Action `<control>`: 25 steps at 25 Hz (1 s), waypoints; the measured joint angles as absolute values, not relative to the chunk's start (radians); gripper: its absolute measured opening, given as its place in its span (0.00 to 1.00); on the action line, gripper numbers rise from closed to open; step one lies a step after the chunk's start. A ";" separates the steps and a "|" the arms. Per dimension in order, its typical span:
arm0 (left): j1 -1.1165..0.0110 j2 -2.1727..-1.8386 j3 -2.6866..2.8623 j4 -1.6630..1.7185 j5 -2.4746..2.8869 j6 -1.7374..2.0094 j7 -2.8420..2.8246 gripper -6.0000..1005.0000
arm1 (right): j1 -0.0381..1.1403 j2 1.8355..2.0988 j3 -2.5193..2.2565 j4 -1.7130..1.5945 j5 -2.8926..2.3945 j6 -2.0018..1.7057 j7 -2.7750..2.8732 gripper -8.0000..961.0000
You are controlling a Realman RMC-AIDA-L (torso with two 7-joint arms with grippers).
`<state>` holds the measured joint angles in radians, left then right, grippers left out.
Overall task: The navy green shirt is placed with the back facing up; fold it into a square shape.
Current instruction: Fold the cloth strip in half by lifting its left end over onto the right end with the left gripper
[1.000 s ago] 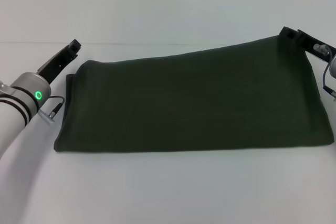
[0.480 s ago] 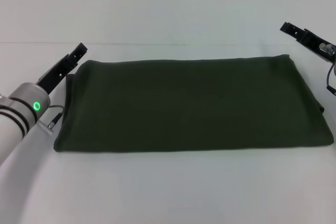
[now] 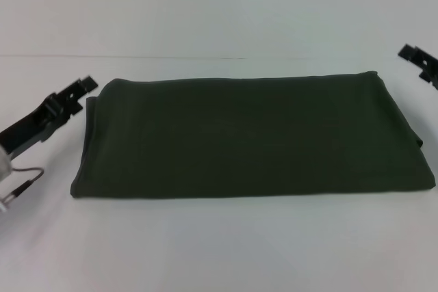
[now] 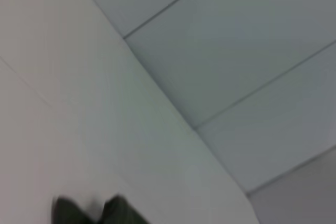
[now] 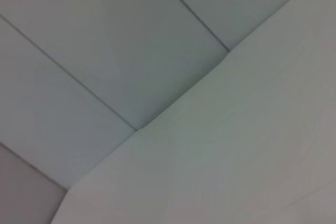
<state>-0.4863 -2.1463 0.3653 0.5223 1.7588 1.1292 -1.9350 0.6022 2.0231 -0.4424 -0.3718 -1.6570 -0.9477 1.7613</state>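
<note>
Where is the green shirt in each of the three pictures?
Head view: the navy green shirt lies folded into a wide band across the middle of the white table, between the left pincer and the right pincer, touching neither.
Left wrist view: only a small dark bit shows at the picture's edge, probably the shirt.
Right wrist view: not in it.
Shared landmark: the white table.
</note>
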 joint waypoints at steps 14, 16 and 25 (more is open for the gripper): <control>-0.508 -2.088 0.333 0.713 2.296 1.273 -2.181 0.78 | 0.496 1.947 -0.554 -0.388 -1.843 -1.244 1.784 0.98; -0.520 -2.084 0.340 0.714 2.330 1.279 -2.182 0.78 | 0.493 1.949 -0.555 -0.389 -1.849 -1.245 1.784 0.98; -0.535 -2.078 0.357 0.723 2.412 1.283 -2.192 0.78 | 0.487 1.948 -0.557 -0.390 -1.855 -1.261 1.784 0.98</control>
<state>-0.5351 -2.0776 0.3570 0.7227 2.4125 1.2834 -2.1916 0.4869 1.9475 -0.5566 -0.3900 -1.8547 -1.2609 1.7841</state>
